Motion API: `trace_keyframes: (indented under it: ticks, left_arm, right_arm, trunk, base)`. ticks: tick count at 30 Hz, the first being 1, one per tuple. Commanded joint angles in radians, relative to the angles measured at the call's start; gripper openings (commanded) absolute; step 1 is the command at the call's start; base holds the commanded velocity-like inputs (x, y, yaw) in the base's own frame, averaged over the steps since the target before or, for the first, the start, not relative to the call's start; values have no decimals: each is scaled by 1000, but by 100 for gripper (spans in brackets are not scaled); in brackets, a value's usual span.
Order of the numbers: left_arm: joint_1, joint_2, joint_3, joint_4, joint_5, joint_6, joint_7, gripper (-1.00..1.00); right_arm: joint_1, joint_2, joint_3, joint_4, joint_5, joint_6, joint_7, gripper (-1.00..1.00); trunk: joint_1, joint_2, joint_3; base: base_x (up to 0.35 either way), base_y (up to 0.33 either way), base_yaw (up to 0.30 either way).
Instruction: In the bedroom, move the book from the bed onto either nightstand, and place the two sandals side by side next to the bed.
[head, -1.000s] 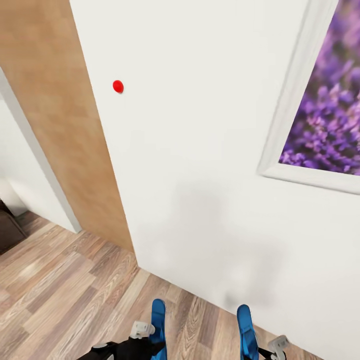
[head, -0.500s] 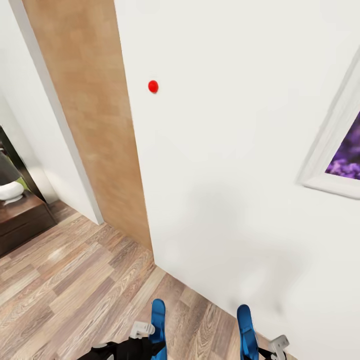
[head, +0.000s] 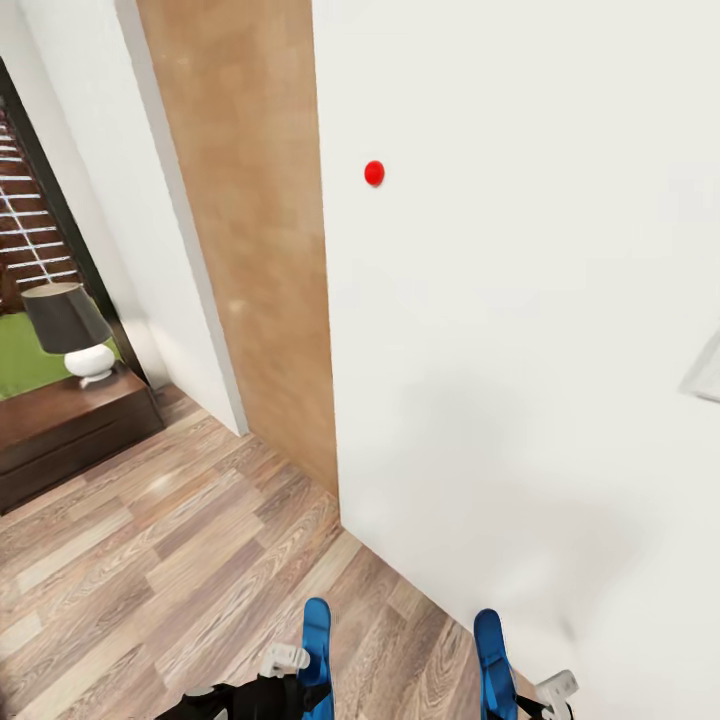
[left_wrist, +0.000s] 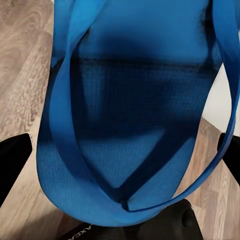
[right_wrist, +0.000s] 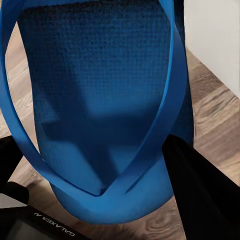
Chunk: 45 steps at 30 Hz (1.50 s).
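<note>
Now, left gripper (head: 300, 690) clasping a sandal (head: 317, 650); right gripper (head: 525, 700) likewise

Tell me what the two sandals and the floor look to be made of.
The left gripper's sandal and the right gripper's sandal look like matte blue foam or rubber: fine grid-textured soles, smooth thin straps. The floor looks like wood plank or laminate with a slight sheen: grain lines, board seams, mixed brown tones.
</note>
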Motion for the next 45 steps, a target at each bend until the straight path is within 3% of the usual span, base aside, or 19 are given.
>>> trace_keyframes:
  ticks: [1, 20, 35, 45]
  left_arm:
    - [-1, 0, -8, 0, 8, -1, -1, -100]
    - [-1, 0, -8, 0, 8, -1, -2, -100]
    - [-1, 0, -9, 0, 8, -1, -2, -100]
    - [-1, 0, -9, 0, 7, -1, -2, -100]
  right_arm:
    - [-1, 1, -9, 0, 9, -5, 5, -100]
    - [-1, 1, -9, 0, 9, -5, 5, -100]
    - [-1, 1, -9, 0, 9, -5, 4, -100]
    - [-1, 1, -9, 0, 9, -5, 4, -100]
  trunk:
    - [0, -1, -1]
    - [0, -1, -1]
    - [0, -1, -1]
    - [0, -1, -1]
  base:
    - [0, 0, 286]
    - [193, 0, 286]
    - [37, 0, 285]
    - [271, 0, 283]
